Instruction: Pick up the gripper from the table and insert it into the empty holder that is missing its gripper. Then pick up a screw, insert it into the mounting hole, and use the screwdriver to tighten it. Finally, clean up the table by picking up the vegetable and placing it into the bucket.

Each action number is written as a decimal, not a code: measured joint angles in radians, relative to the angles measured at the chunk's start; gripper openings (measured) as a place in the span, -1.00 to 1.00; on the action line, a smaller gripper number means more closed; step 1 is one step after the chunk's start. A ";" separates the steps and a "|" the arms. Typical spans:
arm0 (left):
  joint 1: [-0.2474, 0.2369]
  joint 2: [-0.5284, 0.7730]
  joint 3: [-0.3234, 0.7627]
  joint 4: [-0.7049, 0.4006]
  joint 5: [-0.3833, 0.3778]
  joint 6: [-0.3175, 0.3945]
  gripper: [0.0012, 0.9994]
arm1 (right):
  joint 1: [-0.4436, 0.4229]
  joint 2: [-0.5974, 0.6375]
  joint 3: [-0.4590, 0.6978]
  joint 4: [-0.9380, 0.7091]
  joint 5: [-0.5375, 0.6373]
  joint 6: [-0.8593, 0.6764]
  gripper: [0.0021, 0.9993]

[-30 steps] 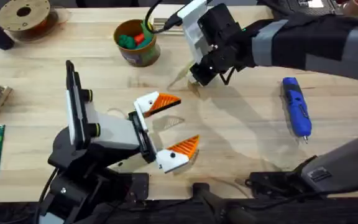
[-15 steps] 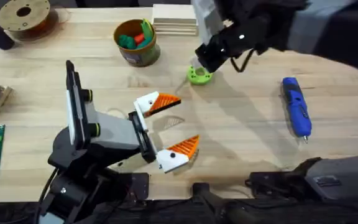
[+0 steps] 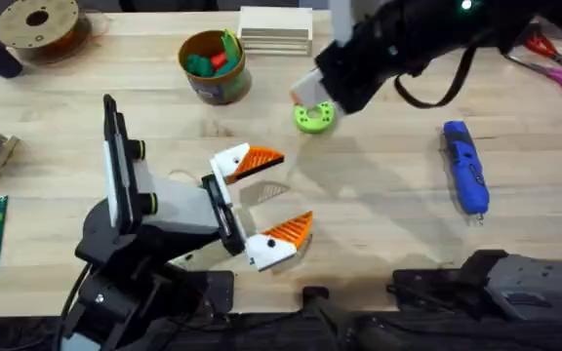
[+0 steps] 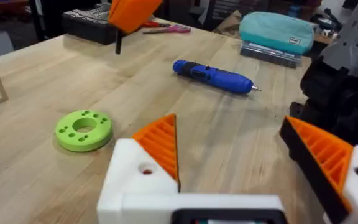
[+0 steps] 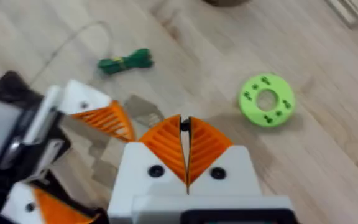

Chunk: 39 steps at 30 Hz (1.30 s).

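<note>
A moment before, the right arm hung low over the middle of the pale wooden surface [image 3: 379,210] and covered the bright green ring-shaped disc [image 3: 314,118]. Now it had lifted up and away toward the far side, so the disc lay free. The red-handled scissors [image 3: 546,57] could also be seen at the far right corner. The left arm had not moved at all.

The right end effector [image 5: 185,148] was clenched, its two orange ribbed pads closed on a small black screw at their tips. The left end effector [image 3: 266,200] stood released, its fingers wide apart and empty. All four white finger bases I could see carried an orange wedge, so I judged that the fitting part was probably finished, or at least that the arm had left it.

The blue pen-shaped electric screwdriver [image 3: 464,166] lay untouched on the right side, well apart from both arms.

The right wrist camera gave something the overhead did not make clear: the small dark green leafy toy bundle [image 5: 126,62] lay on the surface near the left arm's finger, so the cleaning step was not yet done. From above I could see the short round bucket [image 3: 213,83] with its yellow-brown rim at the far side, already holding rounder green and red toys. The left wrist view showed the thin metal tip of the screwdriver pointing away from the disc.
</note>
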 joint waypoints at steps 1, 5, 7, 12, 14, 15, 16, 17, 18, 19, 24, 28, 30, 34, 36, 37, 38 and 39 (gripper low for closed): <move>0.000 0.000 0.000 0.000 0.000 0.000 0.97 | 0.023 0.000 0.015 -0.008 -0.002 0.007 -0.99; 0.000 0.000 0.000 0.000 0.000 0.000 0.97 | 0.102 0.000 0.043 -0.017 -0.012 0.047 -0.99; 0.000 0.000 0.000 0.000 0.000 0.000 0.97 | 0.130 0.000 0.044 -0.020 -0.013 0.070 -0.99; 0.000 0.000 0.000 0.000 0.000 0.000 0.97 | 0.190 0.005 0.044 -0.022 -0.014 0.109 -0.99; 0.000 0.000 0.000 0.000 0.000 0.000 0.97 | 0.208 0.016 0.044 -0.021 -0.016 0.122 -0.99; 0.000 0.000 0.000 0.000 0.000 0.000 0.97 | 0.217 0.025 0.044 -0.021 -0.016 0.126 -0.99; 0.000 0.000 0.000 0.000 0.000 0.000 0.97 | 0.225 0.034 0.044 -0.018 -0.016 0.129 -0.99; 0.000 0.000 0.000 0.000 0.000 0.000 0.97 | 0.233 0.043 0.044 -0.012 -0.016 0.133 -0.99; 0.000 0.000 0.000 0.000 0.000 0.000 0.97 | 0.240 0.051 0.044 -0.006 -0.016 0.137 -0.99; 0.000 0.000 0.000 0.000 0.000 0.000 0.97 | 0.247 0.057 0.044 -0.001 -0.016 0.138 -0.99; 0.000 0.000 0.000 0.000 0.000 0.000 0.97 | 0.278 0.066 0.044 0.009 -0.017 0.144 -0.99; 0.000 0.000 0.000 0.000 0.000 0.000 0.97 | 0.280 0.067 0.044 0.015 -0.016 0.144 -0.99; 0.000 0.000 0.000 0.000 0.000 0.000 0.97 | 0.280 0.072 0.044 0.017 -0.016 0.144 -0.99; 0.000 0.000 0.000 0.000 0.000 0.000 0.97 | 0.280 0.097 0.044 0.021 -0.016 0.144 -0.99; 0.000 0.000 0.000 -0.001 0.000 -0.002 0.97 | 0.280 0.110 0.044 0.022 -0.016 0.144 -0.99; 0.000 0.001 0.000 -0.001 0.000 -0.004 0.97 | 0.280 0.113 0.044 0.027 -0.016 0.144 -0.99; 0.000 0.001 0.000 -0.001 0.000 -0.004 0.97 | 0.280 0.114 0.044 0.030 -0.016 0.144 -0.99; 0.000 0.001 0.000 -0.001 0.000 -0.004 0.97 | 0.280 0.113 0.044 0.030 -0.016 0.144 -0.99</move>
